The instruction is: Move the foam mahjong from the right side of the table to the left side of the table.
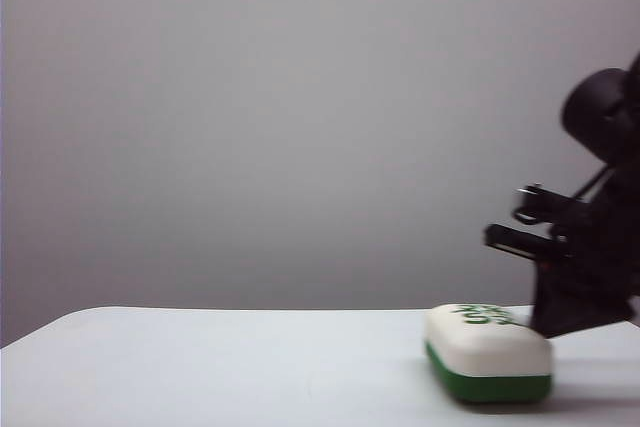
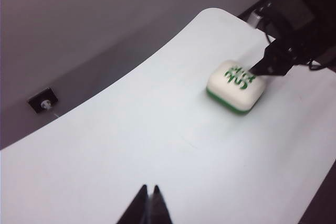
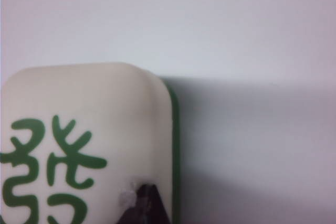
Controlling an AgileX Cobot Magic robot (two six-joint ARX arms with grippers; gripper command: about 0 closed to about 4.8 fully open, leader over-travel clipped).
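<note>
White table [image 1: 200, 367] | foam mahjong [image 1: 488, 352] right | right gripper [image 2: 261, 69] touching top | left gripper [image 2: 148, 203] closed

Cream, green-marked foam mahjong [image 1: 488, 352], green-based

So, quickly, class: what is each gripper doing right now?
Left gripper: shut, holding nothing, above the table.
Right gripper: at the foam mahjong, tip on its top; shut, holding nothing.

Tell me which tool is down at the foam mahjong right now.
The right tool, its tip at the foam mahjong's top edge on the table's right side. The left tool hangs apart, tips together.
</note>
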